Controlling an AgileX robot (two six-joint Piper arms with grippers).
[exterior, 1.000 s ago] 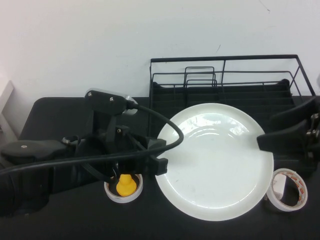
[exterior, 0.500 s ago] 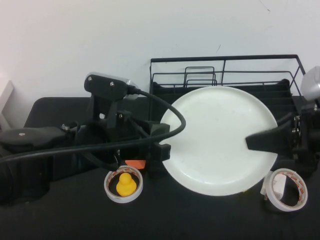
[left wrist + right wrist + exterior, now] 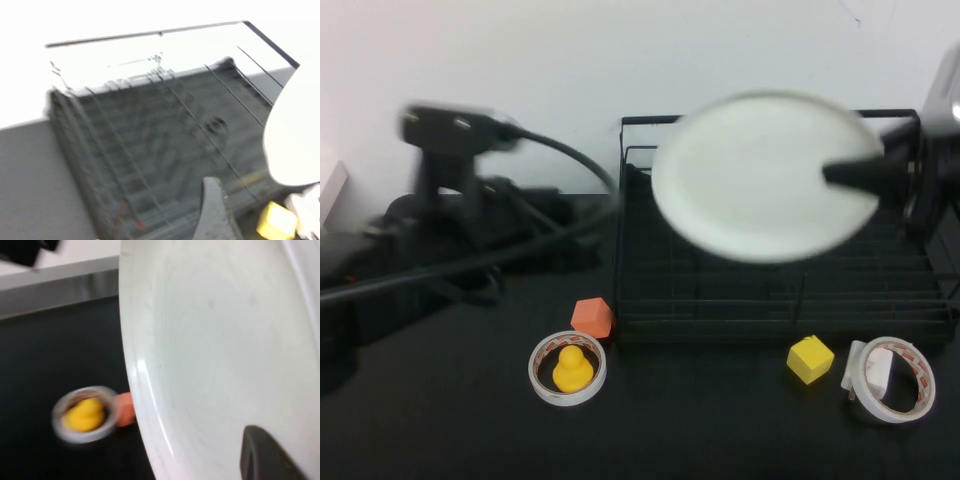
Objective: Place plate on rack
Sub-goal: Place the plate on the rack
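We see our right gripper [image 3: 840,172] clamping the large white round plate [image 3: 760,175] above the black wire rack [image 3: 780,300]; our left gripper [image 3: 215,210], released, hangs just left of the rack. No writing is readable.

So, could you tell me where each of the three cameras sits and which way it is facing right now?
High view: raised on the robot's side, angled down at the table; shows the left arm pulled back on the left, and the right gripper holding the plate above the rack.
Left wrist view: on the left arm, facing the rack; one finger of the open left gripper shows.
Right wrist view: on the right arm, facing the plate; one finger shows.
All three views share the plate.
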